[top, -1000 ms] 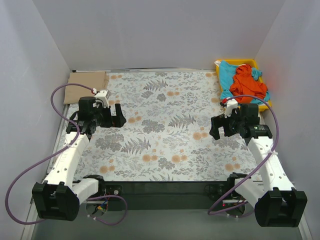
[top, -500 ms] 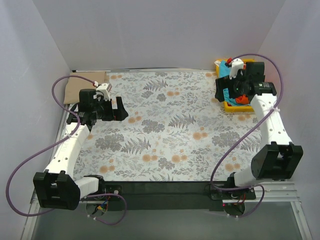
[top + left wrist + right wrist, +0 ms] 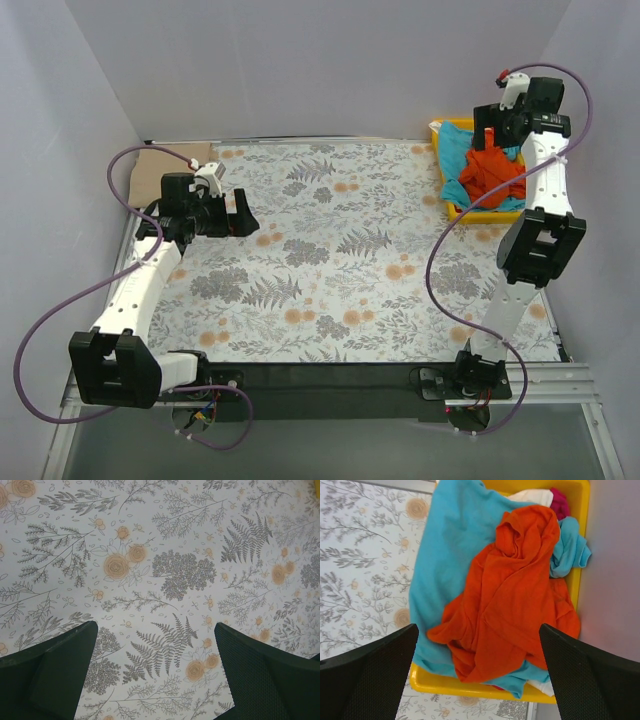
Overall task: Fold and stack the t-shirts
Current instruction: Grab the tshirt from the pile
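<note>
At the top view's upper right, the right gripper (image 3: 477,627) hangs wide open over the orange-red t-shirt (image 3: 515,590), which is heaped on the turquoise t-shirt (image 3: 450,540). The left gripper (image 3: 155,626), also wide, hovers above the printed cloth (image 3: 165,570).

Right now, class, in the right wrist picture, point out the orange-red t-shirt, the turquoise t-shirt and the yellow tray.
orange-red t-shirt (image 3: 515,595): right wrist view, middle of its crumpled body.
turquoise t-shirt (image 3: 445,545): right wrist view, its smooth left part.
yellow tray (image 3: 435,681): right wrist view, its bare lower-left rim.
</note>
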Controlling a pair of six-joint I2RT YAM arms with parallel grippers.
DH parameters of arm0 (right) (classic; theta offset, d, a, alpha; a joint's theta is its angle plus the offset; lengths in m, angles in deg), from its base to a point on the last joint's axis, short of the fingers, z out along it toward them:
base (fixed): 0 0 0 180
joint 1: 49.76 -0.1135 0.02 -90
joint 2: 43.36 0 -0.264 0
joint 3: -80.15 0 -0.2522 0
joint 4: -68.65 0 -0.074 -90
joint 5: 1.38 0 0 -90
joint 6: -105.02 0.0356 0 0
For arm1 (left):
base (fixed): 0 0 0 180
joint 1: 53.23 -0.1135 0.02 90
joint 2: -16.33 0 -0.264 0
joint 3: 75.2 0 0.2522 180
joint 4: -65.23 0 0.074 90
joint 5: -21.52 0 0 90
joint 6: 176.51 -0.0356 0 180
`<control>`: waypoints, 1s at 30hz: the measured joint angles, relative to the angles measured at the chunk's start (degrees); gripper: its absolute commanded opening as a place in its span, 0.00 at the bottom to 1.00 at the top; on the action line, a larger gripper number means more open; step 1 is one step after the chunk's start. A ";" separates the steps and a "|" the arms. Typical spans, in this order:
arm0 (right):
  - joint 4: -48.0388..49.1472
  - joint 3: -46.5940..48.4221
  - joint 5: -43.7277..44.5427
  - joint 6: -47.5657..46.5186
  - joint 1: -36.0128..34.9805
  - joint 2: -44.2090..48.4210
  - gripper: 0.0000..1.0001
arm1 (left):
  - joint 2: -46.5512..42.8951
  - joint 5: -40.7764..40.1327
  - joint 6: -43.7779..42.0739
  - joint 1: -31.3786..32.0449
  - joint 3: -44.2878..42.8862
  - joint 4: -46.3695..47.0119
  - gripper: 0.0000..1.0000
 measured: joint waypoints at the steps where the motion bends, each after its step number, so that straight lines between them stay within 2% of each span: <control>1: -0.26 0.50 0.35 0.00 0.24 -1.46 0.94 | 0.00 0.00 0.07 0.00 0.20 0.13 0.98; 8: -0.35 2.05 2.86 -0.11 0.85 -9.81 0.87 | 0.22 -0.28 0.09 0.00 1.92 -0.35 0.98; 15: 0.11 1.77 4.02 0.66 1.84 -13.70 0.78 | 1.14 -0.26 0.11 0.00 1.11 -1.20 0.98; 18: 0.39 1.14 3.87 0.94 2.40 -13.94 0.60 | 1.68 -0.28 0.09 0.00 0.50 -1.57 0.98; 19: 0.52 0.85 3.78 0.94 2.58 -13.99 0.48 | 1.95 -0.31 0.07 0.00 0.26 -1.64 0.98; 21: 0.52 0.81 3.23 1.18 2.82 -14.16 0.37 | 2.45 -0.39 0.02 0.00 -0.04 -1.77 0.98; 25: 0.68 0.79 1.55 1.11 3.13 -14.16 0.02 | 3.21 -0.83 -0.17 0.00 -0.52 -2.36 0.98; 30: 0.31 0.79 0.07 1.18 3.76 -12.92 0.01 | 3.61 -0.90 -0.17 0.00 -1.40 -2.93 0.98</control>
